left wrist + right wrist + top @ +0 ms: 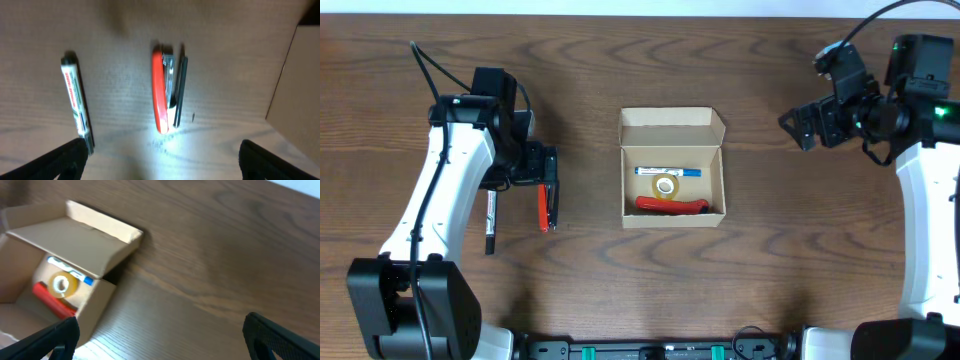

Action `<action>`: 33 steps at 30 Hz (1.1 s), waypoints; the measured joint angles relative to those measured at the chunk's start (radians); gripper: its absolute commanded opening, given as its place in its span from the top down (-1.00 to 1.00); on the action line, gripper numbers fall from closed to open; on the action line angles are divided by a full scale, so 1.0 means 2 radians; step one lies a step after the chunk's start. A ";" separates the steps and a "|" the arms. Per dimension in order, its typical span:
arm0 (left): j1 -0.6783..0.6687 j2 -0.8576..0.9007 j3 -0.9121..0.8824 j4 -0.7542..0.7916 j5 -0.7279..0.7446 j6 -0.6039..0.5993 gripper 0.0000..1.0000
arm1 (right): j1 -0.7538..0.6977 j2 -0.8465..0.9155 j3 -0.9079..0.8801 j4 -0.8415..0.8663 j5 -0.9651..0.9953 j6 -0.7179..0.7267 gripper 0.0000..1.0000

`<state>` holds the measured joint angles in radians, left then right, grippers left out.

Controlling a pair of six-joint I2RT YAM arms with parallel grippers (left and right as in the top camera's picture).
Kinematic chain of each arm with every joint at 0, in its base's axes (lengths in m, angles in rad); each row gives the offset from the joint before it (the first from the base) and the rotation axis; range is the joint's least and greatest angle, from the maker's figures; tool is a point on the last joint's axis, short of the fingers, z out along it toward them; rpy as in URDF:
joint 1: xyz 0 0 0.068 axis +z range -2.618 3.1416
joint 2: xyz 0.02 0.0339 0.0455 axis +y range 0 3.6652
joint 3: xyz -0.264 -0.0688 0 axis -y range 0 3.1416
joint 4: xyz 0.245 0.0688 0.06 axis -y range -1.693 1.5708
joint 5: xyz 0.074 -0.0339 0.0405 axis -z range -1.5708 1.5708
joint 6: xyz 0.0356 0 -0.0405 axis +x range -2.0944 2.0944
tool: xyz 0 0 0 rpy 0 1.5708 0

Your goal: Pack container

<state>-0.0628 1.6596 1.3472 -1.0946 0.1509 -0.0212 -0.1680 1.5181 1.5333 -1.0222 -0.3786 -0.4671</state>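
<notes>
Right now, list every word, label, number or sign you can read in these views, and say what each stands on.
No text can be read.
Marker on the table: red and green label print, too blurred to read.
Blue pen inside the container: white label, too small to read.
Container: no marking visible.

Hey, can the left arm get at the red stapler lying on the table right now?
Probably yes. The left pincer hangs open just above the red stapler, nothing lies over it, and the marker sits well apart beside it.
</notes>
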 measured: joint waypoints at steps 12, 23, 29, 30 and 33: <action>-0.001 0.000 -0.121 0.125 0.005 -0.001 -0.91 | -0.020 0.023 -0.110 0.060 0.006 0.008 -0.98; -0.059 0.005 -0.146 0.154 -0.027 -0.032 -0.91 | -0.020 0.023 -0.137 0.076 0.002 0.019 -0.98; -0.062 0.033 -0.146 0.159 -0.029 -0.043 -0.91 | -0.020 0.023 -0.137 0.076 0.002 0.020 -0.98; -0.062 0.036 -0.146 0.160 -0.029 -0.043 -0.91 | -0.020 0.023 -0.137 0.076 0.002 0.020 -0.98; -0.062 0.047 -0.146 0.166 -0.031 -0.043 -0.91 | -0.020 0.023 -0.137 0.076 0.000 0.020 -0.98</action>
<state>-0.1860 1.7527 1.0542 -0.7620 0.0895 -0.1078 -0.2085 1.5642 1.2598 -0.8707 -0.3779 -0.4267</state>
